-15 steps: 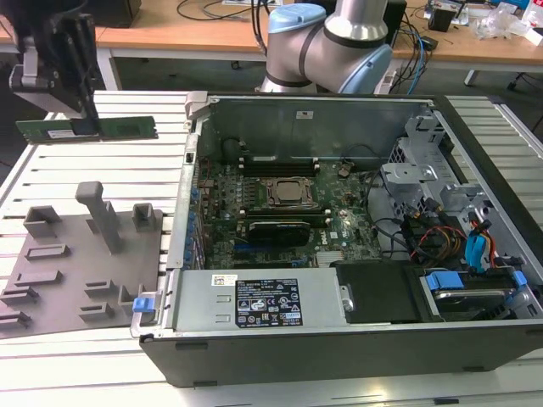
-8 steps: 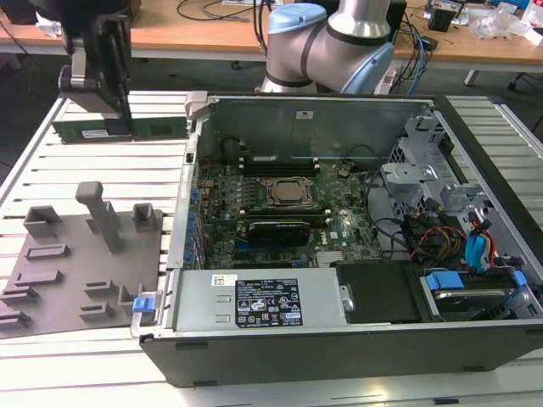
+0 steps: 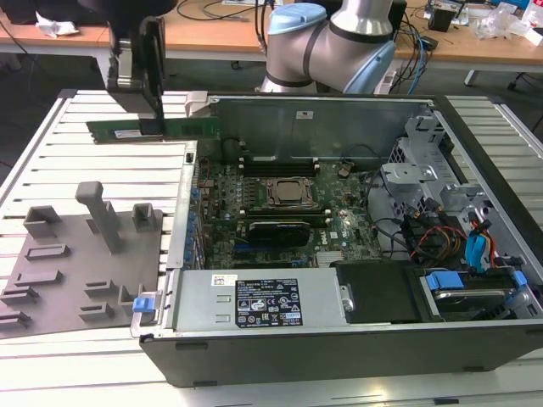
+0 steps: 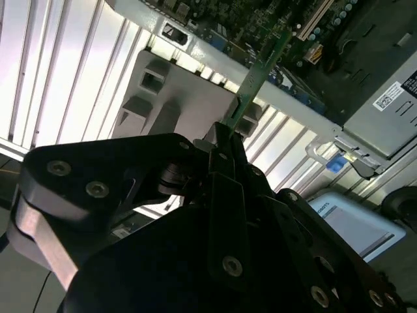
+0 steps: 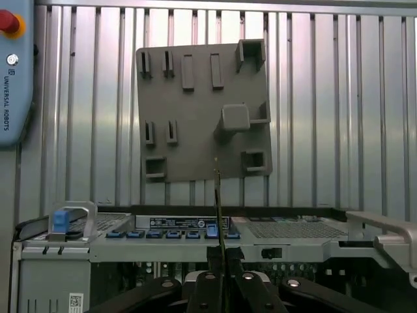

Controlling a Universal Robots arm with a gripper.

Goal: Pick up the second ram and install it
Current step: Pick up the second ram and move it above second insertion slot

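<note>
Setting: robotics lab, bench scale.

Evidence:
- Arm standing behind a slatted metal table.
- Open PC case lying flat on the table, board exposed.
- Grey fixture plate with slots and posts just beside the case.
- Gripper clamped on a ram.
- Wooden desks behind, carrying loose cables and clutter, probably electronics gear.
- Pendant with a red stop button, in the first wrist view.

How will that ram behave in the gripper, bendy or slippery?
Probably stiff: the ram juts straight from the gripper without sagging. Likely light, since it looks very thin edge-on in the first wrist view. Gripped near its middle, it might pivot if bumped.
</note>
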